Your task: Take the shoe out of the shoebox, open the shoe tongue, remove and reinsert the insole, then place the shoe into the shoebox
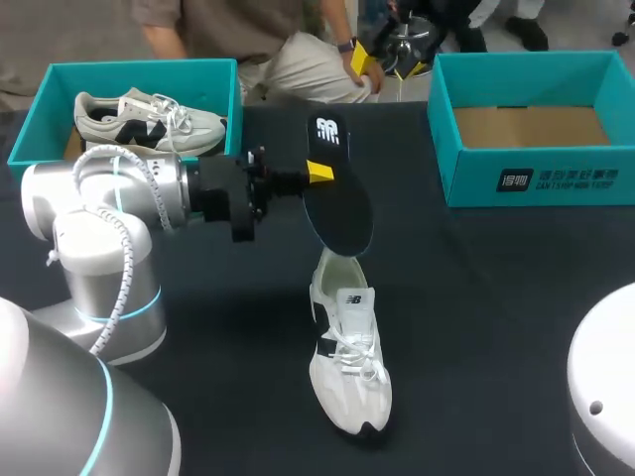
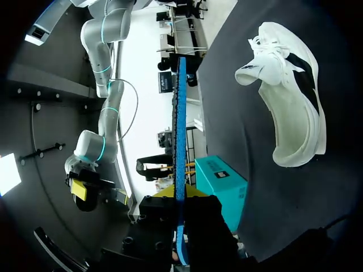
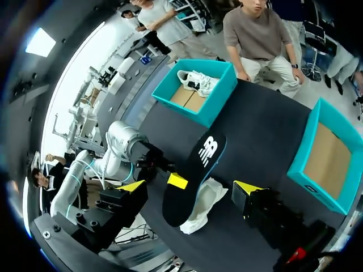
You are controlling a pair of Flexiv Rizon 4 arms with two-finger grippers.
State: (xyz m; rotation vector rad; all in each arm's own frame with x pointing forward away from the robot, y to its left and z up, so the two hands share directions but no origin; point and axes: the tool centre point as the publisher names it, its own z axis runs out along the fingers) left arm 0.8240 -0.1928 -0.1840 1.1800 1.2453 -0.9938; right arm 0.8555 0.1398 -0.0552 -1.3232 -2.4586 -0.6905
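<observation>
My left gripper (image 1: 319,171) is shut on a black insole (image 1: 337,203), gripping its side edge and holding it in the air over the heel of the white shoe (image 1: 347,362). The shoe lies upright on the black table, toe toward the front edge. In the left wrist view the insole (image 2: 180,130) shows edge-on as a blue strip between the left gripper (image 2: 180,195) fingers, and the shoe (image 2: 292,105) lies beyond it. My right gripper (image 3: 190,186) hangs high above, wide open and holding nothing, with the insole (image 3: 198,170) and the shoe (image 3: 207,207) far below it.
A teal shoebox (image 1: 30,124) at the back left holds a second white shoe (image 1: 149,119). An open teal shoebox (image 1: 466,183) with a bare cardboard floor stands at the back right. My left arm's body (image 1: 99,228) fills the left side of the table.
</observation>
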